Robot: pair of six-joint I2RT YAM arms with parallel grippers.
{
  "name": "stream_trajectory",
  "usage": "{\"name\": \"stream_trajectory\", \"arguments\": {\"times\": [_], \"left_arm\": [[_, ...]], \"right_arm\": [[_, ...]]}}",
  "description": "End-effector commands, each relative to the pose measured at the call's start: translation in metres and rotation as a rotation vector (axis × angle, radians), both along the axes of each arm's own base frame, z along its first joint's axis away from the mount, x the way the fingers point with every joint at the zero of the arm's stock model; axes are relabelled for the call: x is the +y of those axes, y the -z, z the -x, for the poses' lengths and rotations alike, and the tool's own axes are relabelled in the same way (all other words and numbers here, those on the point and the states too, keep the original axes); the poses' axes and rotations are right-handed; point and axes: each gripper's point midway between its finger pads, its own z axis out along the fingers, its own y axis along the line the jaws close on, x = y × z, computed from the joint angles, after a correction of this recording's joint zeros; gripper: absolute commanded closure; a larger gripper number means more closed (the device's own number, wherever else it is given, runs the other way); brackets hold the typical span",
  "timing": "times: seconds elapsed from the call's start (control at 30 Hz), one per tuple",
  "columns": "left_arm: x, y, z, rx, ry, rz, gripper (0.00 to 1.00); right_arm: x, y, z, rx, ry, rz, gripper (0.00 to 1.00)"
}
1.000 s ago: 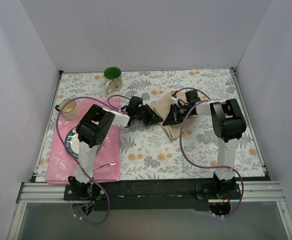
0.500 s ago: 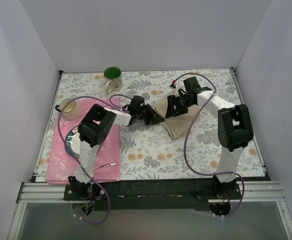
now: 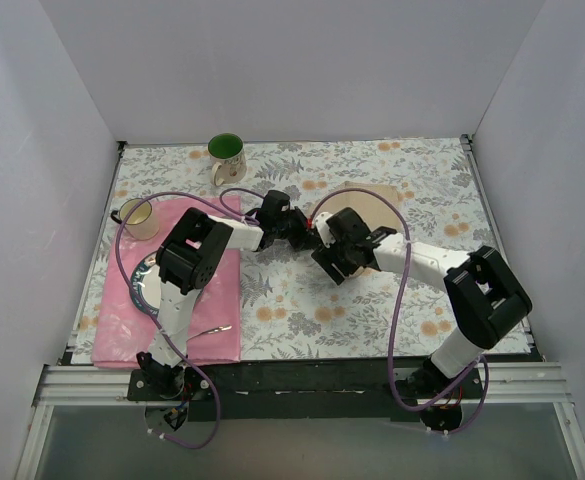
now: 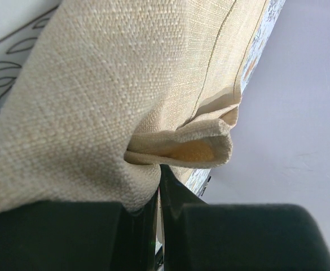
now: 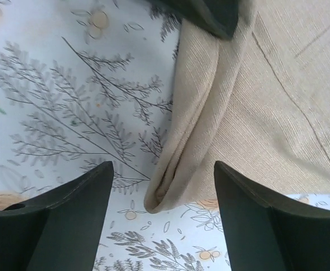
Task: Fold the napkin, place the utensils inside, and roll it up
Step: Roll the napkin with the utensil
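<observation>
Left gripper pinching napkin, right gripper spread (empty)

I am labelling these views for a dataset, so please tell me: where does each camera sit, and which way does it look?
Top external: fixed above and behind the bases, looking down on the tablecloth; both arms show, with the left end effector and right end effector.
Left wrist: on the left wrist, looking along its shut fingers at the napkin they pinch.
Right wrist: on the right wrist, looking down between its open fingers at the tablecloth.
Shared: both wrist views show the napkin's folded edge.
</observation>
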Motion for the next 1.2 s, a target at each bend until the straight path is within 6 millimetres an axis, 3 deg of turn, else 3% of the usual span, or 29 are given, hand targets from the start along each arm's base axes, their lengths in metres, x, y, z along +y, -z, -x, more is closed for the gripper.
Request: {"name": "stream_trajectory", "arguments": {"times": [0.0, 0.2, 0.27, 0.37, 0.43, 0.6, 0.73, 0.9, 1.17], "left_arm": [[0.014, 0.034, 0.004, 0.067, -0.025, -0.093, 1.00], [0.014, 0.033, 0.004, 0.065, -0.024, -0.091, 1.00], [0.014, 0.032, 0.004, 0.062, -0.025, -0.087, 1.00], [0.014, 0.030, 0.003, 0.056, -0.022, -0.084, 1.00], [0.015, 0.028, 0.002, 0.042, -0.018, -0.085, 1.00], [0.011, 0.011, -0.003, -0.009, -0.006, -0.069, 1.00], [0.010, -0.002, -0.007, -0.055, -0.003, -0.054, 0.99], [0.008, -0.015, -0.011, -0.103, 0.009, -0.048, 0.91], [0.005, -0.031, -0.015, -0.153, 0.027, -0.039, 0.81]], "right_arm": [[-0.020, -0.010, -0.021, -0.198, 0.062, 0.147, 0.22], [-0.024, 0.001, -0.016, -0.199, 0.068, 0.170, 0.35], [-0.023, 0.004, -0.016, -0.190, 0.065, 0.175, 0.49], [-0.020, 0.008, -0.016, -0.175, 0.052, 0.168, 0.61], [-0.018, 0.005, -0.019, -0.166, 0.053, 0.147, 0.79], [-0.010, -0.004, -0.023, -0.097, 0.043, 0.027, 0.86], [-0.015, -0.003, -0.027, 0.006, 0.057, -0.070, 0.97], [-0.009, 0.007, -0.023, 0.166, 0.050, -0.224, 0.99], [-0.026, 0.027, -0.030, 0.355, 0.151, -0.336, 0.99]]}}
